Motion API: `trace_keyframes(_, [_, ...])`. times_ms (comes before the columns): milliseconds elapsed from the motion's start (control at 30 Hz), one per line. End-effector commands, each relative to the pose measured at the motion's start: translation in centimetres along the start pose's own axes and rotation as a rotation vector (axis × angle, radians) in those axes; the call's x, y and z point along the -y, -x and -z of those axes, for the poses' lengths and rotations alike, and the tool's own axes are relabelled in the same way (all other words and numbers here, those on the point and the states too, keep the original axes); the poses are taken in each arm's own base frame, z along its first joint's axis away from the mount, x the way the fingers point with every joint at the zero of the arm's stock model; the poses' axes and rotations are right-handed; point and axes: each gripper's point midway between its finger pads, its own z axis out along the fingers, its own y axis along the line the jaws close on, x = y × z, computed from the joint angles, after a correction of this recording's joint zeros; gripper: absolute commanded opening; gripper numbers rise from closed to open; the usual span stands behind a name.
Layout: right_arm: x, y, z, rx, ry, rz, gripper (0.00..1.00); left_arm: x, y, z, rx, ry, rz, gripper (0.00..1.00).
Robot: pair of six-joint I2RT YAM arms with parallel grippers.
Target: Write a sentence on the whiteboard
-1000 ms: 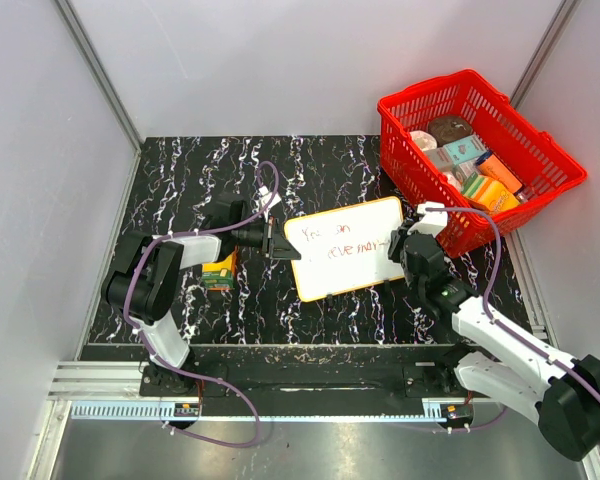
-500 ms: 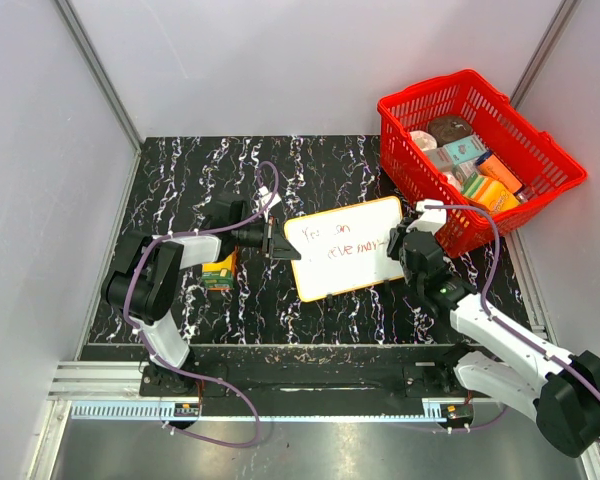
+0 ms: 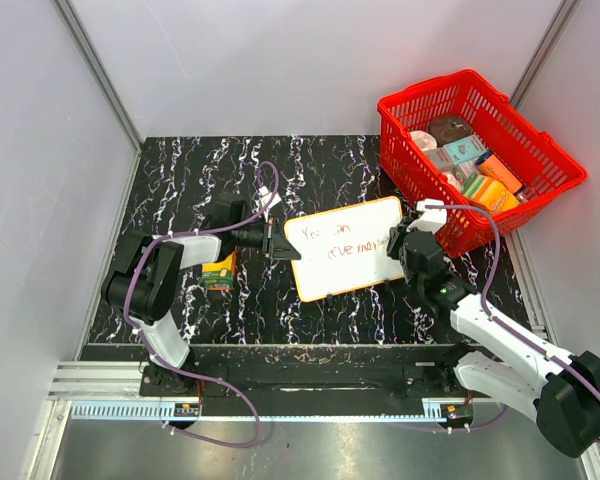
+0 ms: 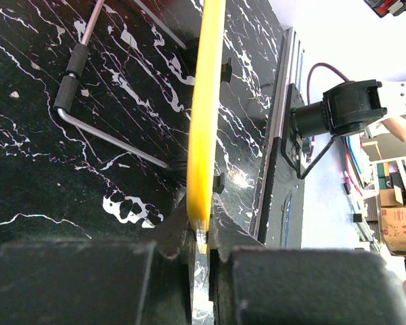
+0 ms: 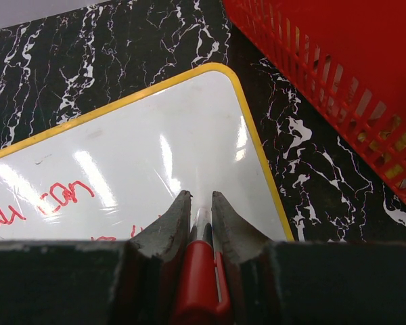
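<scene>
Left gripper (image 3: 276, 243) clamped on left yellow edge of small white whiteboard (image 3: 355, 278), which stands tilted ahead of it on black marbled table (image 3: 190, 170). Right gripper (image 5: 197, 203) pinches red marker (image 5: 197, 271) over board's right end. Red handwritten sentence (image 3: 342, 246) to its left. Red plastic basket (image 3: 540, 190) close on its right. Open table beyond left gripper.

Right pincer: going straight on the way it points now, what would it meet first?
The whiteboard. The right pincer angles down at its white face with a red marker clamped, so the marker tip likely lands first; whether it touches now is unclear.

Red handwritten sentence (image 3: 342, 243) on the whiteboard (image 3: 340, 277), first line "You can", second line illegible
</scene>
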Motion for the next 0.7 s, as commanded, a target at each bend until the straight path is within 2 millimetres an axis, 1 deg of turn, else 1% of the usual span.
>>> trace_keyframes(0, [-1.3, 2.5, 0.0, 0.066, 0.043, -0.057, 0.00, 1.2, 0.7, -0.4, -0.006, -0.020, -0.086, 0.00])
trace_keyframes(100, [-1.7, 2.4, -0.1, 0.058, 0.062, -0.059, 0.00, 1.3, 0.6, -0.4, -0.006, -0.021, -0.084, 0.00])
trace_keyframes(300, [-1.8, 1.4, 0.0, 0.021, 0.078, -0.063, 0.00, 1.2, 0.7, -0.4, -0.005, -0.020, -0.086, 0.00])
trace_keyframes(533, [-0.6, -0.4, 0.5, -0.021, 0.047, -0.050, 0.00, 1.2, 0.7, -0.4, -0.006, -0.020, -0.084, 0.00])
trace_keyframes(667, [-0.1, -0.9, 0.7, -0.035, 0.034, -0.044, 0.00, 1.2, 0.7, -0.4, -0.008, -0.021, -0.083, 0.00])
